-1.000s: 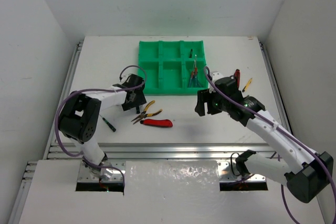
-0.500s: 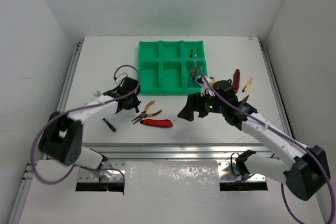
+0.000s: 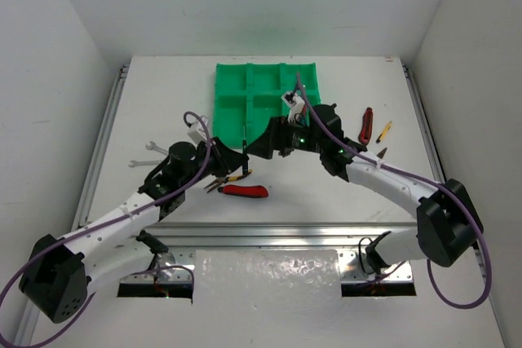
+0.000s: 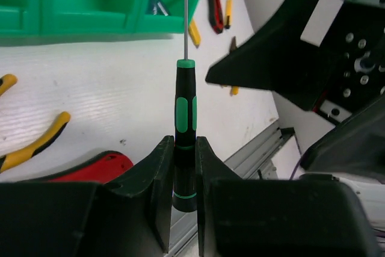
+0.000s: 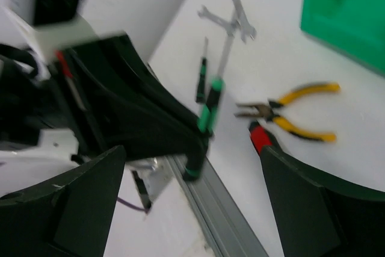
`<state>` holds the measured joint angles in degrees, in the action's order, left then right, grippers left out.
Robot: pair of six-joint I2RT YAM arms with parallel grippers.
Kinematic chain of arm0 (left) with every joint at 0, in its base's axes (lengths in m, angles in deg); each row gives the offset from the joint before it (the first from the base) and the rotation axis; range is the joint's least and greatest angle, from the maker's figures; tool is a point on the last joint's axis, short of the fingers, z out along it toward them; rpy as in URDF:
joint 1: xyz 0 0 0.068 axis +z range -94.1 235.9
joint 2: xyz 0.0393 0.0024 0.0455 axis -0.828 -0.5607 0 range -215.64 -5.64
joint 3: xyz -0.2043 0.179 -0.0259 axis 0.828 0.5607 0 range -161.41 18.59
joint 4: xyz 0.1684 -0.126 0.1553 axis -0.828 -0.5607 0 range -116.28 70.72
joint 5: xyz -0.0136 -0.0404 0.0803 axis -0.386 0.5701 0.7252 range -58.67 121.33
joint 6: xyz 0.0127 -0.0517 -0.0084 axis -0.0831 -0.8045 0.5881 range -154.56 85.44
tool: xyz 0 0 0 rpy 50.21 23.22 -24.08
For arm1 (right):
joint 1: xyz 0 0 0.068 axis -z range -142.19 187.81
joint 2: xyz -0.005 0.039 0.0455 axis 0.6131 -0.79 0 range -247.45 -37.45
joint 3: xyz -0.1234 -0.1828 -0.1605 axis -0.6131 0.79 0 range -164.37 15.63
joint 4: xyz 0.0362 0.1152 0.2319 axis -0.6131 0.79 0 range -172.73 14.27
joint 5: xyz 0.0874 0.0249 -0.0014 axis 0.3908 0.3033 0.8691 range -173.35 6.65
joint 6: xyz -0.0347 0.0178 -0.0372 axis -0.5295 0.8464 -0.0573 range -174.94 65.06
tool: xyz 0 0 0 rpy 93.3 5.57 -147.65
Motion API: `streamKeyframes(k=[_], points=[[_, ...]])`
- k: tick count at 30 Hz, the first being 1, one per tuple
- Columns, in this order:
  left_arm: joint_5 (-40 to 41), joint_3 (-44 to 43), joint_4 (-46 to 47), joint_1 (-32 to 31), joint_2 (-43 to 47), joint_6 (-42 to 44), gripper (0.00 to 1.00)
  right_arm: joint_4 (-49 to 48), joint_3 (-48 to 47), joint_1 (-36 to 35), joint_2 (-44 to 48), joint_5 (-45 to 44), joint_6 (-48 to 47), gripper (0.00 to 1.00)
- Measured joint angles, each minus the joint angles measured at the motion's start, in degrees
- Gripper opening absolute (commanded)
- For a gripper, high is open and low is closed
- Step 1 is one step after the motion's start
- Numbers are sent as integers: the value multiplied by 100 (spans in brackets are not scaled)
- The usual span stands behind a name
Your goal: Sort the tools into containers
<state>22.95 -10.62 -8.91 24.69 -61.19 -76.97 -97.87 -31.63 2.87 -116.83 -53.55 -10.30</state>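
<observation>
Off the tray [image 3: 232, 95]'s seven o'clock corner, pinched butt-end in left gripper [image 4: 183, 167]: green-handled screwdriver [image 4: 185, 109], light, stiff (may well pivot); better gripped mid-handle. Agape, empty: right gripper [image 5: 189, 161].

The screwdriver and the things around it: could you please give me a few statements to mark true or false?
1. The left gripper is shut on the screwdriver handle. True.
2. The screwdriver lies in the tray. False: it is held in the left gripper, not resting in any compartment.
3. The right gripper is shut on the pliers. False: it is open, and the pliers lie on the table.
4. A red knife lies on the table beside the pliers. True.
5. The wrench is in the tray. False: it lies on the table, left of the tray.
</observation>
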Motion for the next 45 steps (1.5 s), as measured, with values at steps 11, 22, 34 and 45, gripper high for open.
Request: streamKeyframes(k=[11,22,34,45], points=[[-704,101,863,-33,195,-37,8,-393,-686,-37,-564,35,313,36],[369,-595,-518,-55,44,-13,100,682,-1576,-11,-890,-103,-269,0],[4498,-1681,-5165,28,310,-1495,100,3294,-7812,2092,-5031,-2396,-2485,0],[4634,-1071,-5344,1016,17,-1228,100,3119,-8380,2704,-6223,-2417,-2999,0]])
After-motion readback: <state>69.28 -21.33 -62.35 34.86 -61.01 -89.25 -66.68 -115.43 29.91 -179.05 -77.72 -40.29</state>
